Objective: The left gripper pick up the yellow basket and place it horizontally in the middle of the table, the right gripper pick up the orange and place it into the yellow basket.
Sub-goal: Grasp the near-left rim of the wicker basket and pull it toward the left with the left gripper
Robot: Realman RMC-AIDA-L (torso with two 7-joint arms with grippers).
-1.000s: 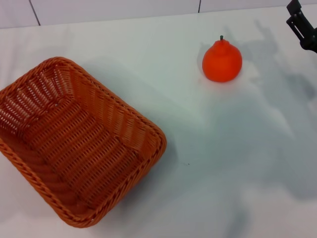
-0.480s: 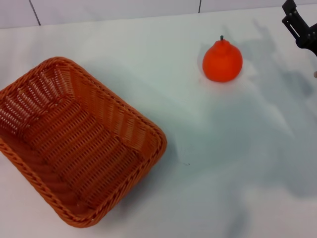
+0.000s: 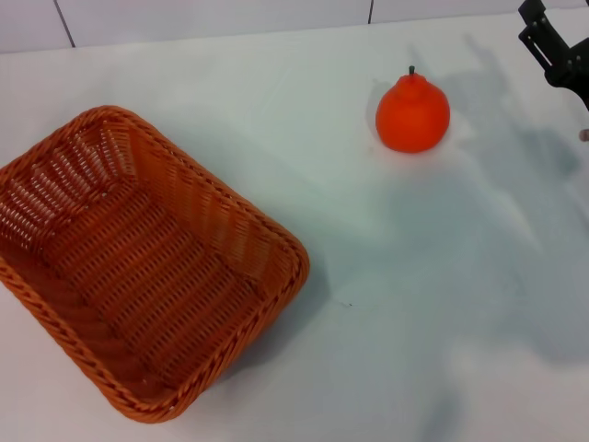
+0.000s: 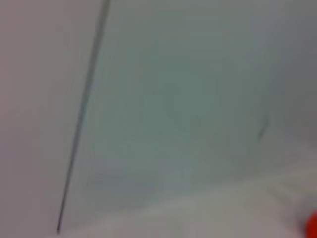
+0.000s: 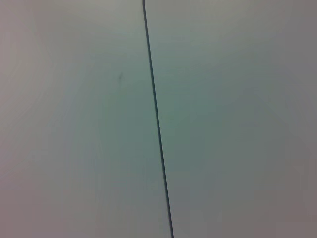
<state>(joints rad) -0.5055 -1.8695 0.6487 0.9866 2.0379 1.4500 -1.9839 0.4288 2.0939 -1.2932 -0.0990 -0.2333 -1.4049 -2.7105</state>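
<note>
The yellow basket (image 3: 138, 267) shows as an orange-brown wicker basket, empty, lying at a slant on the left front part of the white table (image 3: 414, 276). The orange (image 3: 412, 112) stands upright on the table toward the back, right of centre, stem up, well apart from the basket. A black part of the right gripper (image 3: 552, 51) shows at the head view's upper right edge, to the right of the orange and not touching it. The left gripper is out of view. Neither wrist view shows fingers.
A white wall with dark seams (image 3: 61, 23) runs behind the table. Both wrist views show pale panels with a dark seam (image 5: 156, 119). A small orange patch (image 4: 312, 225) sits at the left wrist view's corner; I cannot tell what it is.
The black gripper part at the upper right edge has shifted slightly left and up in the head view. Basket and orange have not moved.
</note>
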